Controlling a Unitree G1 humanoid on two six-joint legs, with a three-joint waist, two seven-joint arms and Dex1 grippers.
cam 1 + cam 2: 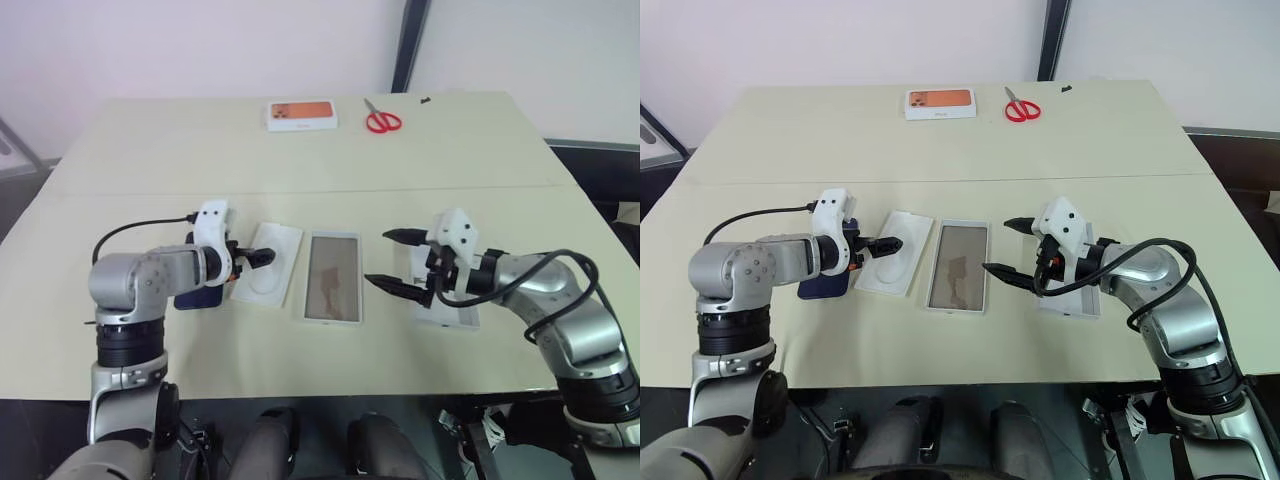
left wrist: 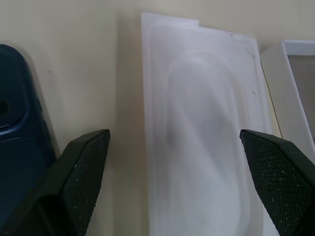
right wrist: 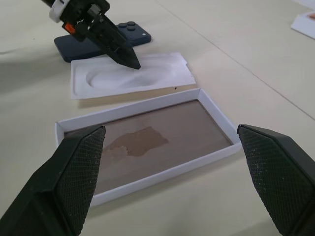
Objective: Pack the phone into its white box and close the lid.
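The left gripper (image 1: pixel 883 245) hangs with fingers spread wide over the thin white insert (image 1: pixel 896 265), gripping nothing, and the right gripper (image 1: pixel 393 261) is equally wide and empty just right of the white box (image 1: pixel 333 277). The phone (image 3: pixel 101 42) lies flat on the table (image 1: pixel 300 170) at the insert's left edge, partly under the left wrist. The lid (image 1: pixel 447 315) rests beneath the right wrist, while the far half of the table is bare apart from scissors (image 1: pixel 381 119) and a small orange-printed box (image 1: pixel 301 115).
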